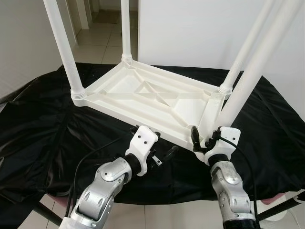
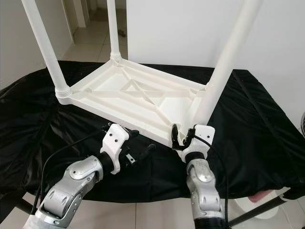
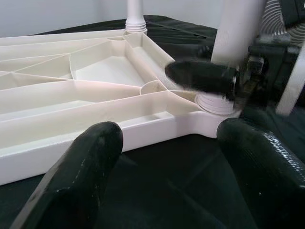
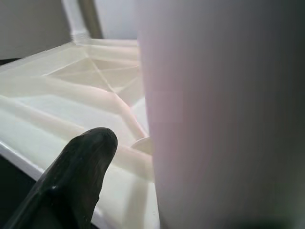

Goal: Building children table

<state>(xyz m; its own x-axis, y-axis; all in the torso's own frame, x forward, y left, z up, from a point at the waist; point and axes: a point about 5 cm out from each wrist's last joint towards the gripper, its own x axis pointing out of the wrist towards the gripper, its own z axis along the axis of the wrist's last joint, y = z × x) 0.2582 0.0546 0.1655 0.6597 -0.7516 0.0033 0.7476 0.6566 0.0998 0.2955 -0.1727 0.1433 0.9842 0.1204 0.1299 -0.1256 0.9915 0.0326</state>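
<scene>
Tabletop (image 1: pixel 143 93) lies upside down on black cloth (image 1: pixel 47 124), three legs upright in corner sockets. Right gripper (image 1: pixel 206 138) grasps fourth leg (image 1: pixel 248 71) at near right corner, forearm nearly level. Left gripper (image 1: pixel 159 148) hovers spread, empty, beside near edge, forearm angled inward. Left wrist view shows leg base over its socket; right wrist view shows one finger (image 4: pixel 71 186) beside leg.

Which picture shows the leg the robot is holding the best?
The left eye view: the long white plastic table leg rises from the near corner socket, with the right hand at its base. The right eye view shows much the same. The right wrist view gives a blurry close-up; the left wrist view, its base.
</scene>
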